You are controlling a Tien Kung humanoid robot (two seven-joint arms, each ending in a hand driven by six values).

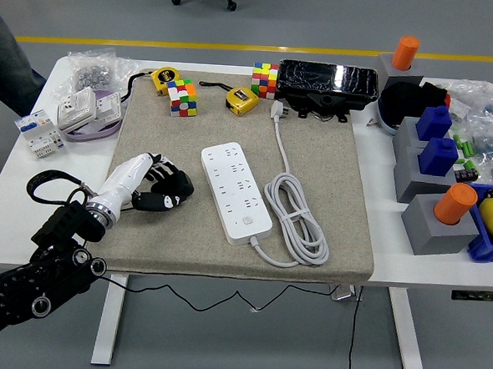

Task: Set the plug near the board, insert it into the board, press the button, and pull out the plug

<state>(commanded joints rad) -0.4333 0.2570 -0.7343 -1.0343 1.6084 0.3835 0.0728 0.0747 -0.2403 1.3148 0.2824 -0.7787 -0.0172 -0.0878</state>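
A white power strip [236, 192] lies on the grey mat [331, 165], its round button [247, 221] near the front end. Its white cord [299, 217] is coiled to the right and ends in a white plug [277, 109] at the back. A black plug [178, 184] lies on the mat left of the strip. My left hand [159, 182], white-backed with black fingers, is curled over the black plug and holds it on the mat, a short way from the strip's left side. My right hand's fingertips just show at the bottom right corner.
Two colour cubes [182, 96] [265, 79], two yellow tape measures [242, 99] and a black box [328, 81] line the mat's back edge. Grey blocks with blue and orange pegs [436, 158] stand at right. White switch parts [88, 108] lie at left. A person's leg [5, 48] shows top left.
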